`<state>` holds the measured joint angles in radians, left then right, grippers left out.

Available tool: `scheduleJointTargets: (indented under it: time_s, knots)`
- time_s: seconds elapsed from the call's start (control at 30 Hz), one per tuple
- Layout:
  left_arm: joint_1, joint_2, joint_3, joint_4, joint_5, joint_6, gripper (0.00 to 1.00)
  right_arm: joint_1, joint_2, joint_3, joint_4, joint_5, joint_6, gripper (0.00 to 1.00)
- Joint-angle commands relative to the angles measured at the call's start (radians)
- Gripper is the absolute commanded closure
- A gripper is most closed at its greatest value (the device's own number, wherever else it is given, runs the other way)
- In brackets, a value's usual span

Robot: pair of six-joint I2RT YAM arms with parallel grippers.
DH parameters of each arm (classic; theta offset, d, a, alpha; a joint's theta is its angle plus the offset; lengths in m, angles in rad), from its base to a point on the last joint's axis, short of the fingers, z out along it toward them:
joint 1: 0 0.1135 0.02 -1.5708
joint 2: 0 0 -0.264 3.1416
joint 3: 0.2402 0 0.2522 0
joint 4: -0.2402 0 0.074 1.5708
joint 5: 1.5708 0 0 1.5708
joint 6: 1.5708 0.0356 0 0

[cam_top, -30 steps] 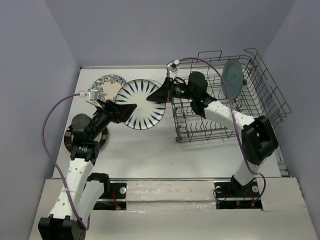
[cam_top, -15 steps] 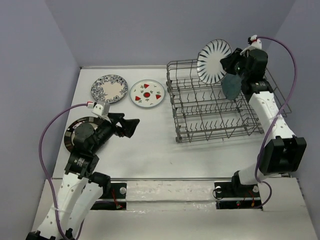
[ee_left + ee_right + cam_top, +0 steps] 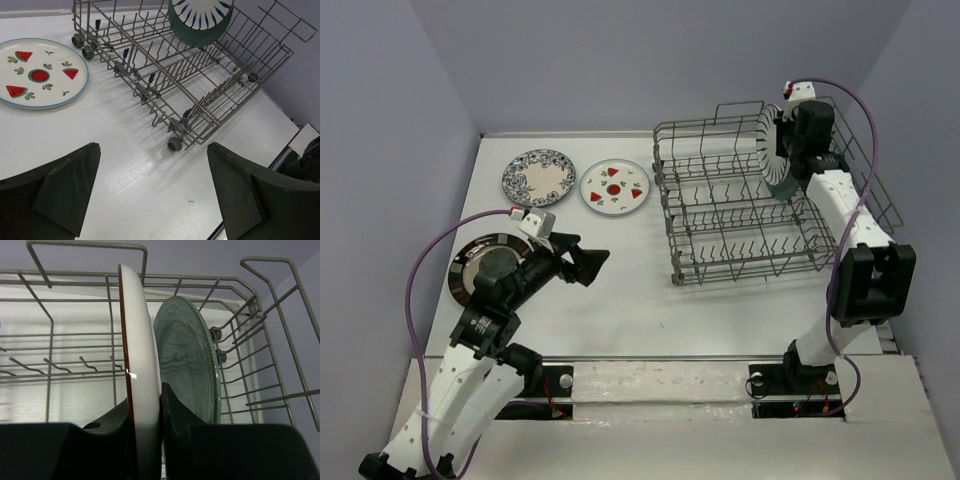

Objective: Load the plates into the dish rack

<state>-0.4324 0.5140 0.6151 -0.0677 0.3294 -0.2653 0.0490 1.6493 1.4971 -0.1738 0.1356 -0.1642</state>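
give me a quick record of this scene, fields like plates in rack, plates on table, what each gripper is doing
in rack: teal plate, on edge near the far right corner of the dish rack
held: striped plate, upright beside the teal plate, pinched by the right gripper
on table: floral plate, fruit plate, dark plate partly under the left arm
left gripper: open, empty, above the table
not yet loaded: three plates

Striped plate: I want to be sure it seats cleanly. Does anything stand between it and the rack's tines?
Nothing visible does. The striped plate, upright in the right gripper, is inside the dish rack; the teal plate stands close beside it. The tines below are hidden.
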Motion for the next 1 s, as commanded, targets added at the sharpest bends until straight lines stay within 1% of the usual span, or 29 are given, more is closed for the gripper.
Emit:
scheduleJointTargets:
  time_s: [0.0, 0.13, 0.33, 0.53, 0.57, 0.63, 0.67, 0.7, 0.77, 0.8, 0.87, 0.9, 0.97]
  knots:
    - [-0.02, 0.0, 0.002, 0.022, -0.006, 0.02, 0.01, 0.003, -0.016, 0.075, 0.16, 0.033, -0.136, 0.93]
    - [-0.022, 0.001, -0.002, 0.022, -0.007, 0.021, 0.01, 0.003, 0.01, 0.061, 0.158, -0.007, -0.123, 0.93]
    - [-0.022, 0.011, -0.002, 0.016, -0.026, 0.015, 0.01, 0.003, 0.069, 0.031, 0.161, -0.024, -0.089, 0.93]
    - [-0.022, 0.053, 0.006, 0.006, -0.066, 0.005, 0.01, 0.003, 0.099, 0.003, 0.163, -0.05, -0.041, 0.93]
    - [-0.022, 0.061, 0.008, 0.005, -0.07, 0.005, 0.01, 0.003, 0.102, 0.002, 0.192, -0.053, -0.034, 0.92]
    - [-0.022, 0.081, 0.012, 0.003, -0.081, 0.005, 0.01, 0.003, 0.107, 0.006, 0.195, -0.053, -0.002, 0.85]
    - [-0.022, 0.089, 0.015, 0.003, -0.087, 0.006, 0.01, 0.003, 0.113, 0.012, 0.194, -0.05, 0.009, 0.75]
    - [-0.022, 0.095, 0.018, 0.0, -0.093, 0.008, 0.01, 0.003, 0.113, 0.012, 0.194, -0.044, 0.023, 0.69]
    - [-0.022, 0.124, 0.025, 0.0, -0.115, 0.005, 0.01, 0.003, 0.112, 0.026, 0.194, -0.021, 0.077, 0.53]
    - [-0.02, 0.151, 0.029, 0.002, -0.122, 0.002, 0.01, 0.003, 0.106, 0.034, 0.192, -0.019, 0.09, 0.39]
    - [-0.02, 0.182, 0.034, 0.002, -0.128, -0.017, 0.01, 0.003, 0.093, 0.04, 0.188, -0.014, 0.124, 0.28]
    - [-0.02, 0.214, 0.04, -0.003, -0.127, -0.029, 0.01, 0.003, 0.075, 0.043, 0.183, -0.011, 0.147, 0.21]
    - [-0.019, 0.248, 0.046, -0.004, -0.116, -0.032, 0.01, 0.003, 0.052, 0.038, 0.18, -0.034, 0.161, 0.19]
